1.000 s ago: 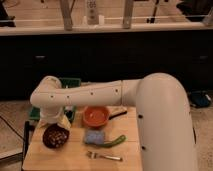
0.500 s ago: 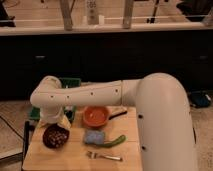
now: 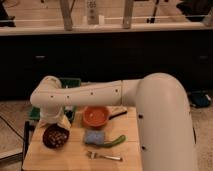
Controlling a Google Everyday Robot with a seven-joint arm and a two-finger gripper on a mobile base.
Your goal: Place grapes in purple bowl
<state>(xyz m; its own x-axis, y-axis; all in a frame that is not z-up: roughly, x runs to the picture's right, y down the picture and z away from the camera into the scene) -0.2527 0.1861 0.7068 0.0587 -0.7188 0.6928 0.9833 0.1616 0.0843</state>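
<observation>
**One bunch, one purple bowl, one arm above them**

One small bunch of grapes (image 3: 57, 136) lies inside the purple bowl (image 3: 48, 141), which sits at the left part of the wooden table (image 3: 75, 160). We see pale round berries against the bowl's dark inside.

Directly above the bowl's far rim hangs our gripper (image 3: 56, 122), at the end of the white arm (image 3: 85, 95) that reaches in from the right across the back of the table. We cannot tell how its fingers are set, nor whether they touch the grapes. The wrist covers part of the bowl's back edge and blocks our view of what lies behind it.

Right of the purple bowl, and farther back, stands one orange bowl (image 3: 96, 116), apart from it. In front of the orange bowl lies one blue sponge (image 3: 94, 137), and just beside the sponge's right end one long curved green vegetable (image 3: 116, 140). One fork (image 3: 104, 156) lies near the front edge, below the sponge. Behind the arm's elbow, at the table's back left, we make out one green bin (image 3: 69, 82), partly hidden by the arm.

We count two bowls in all.
</observation>
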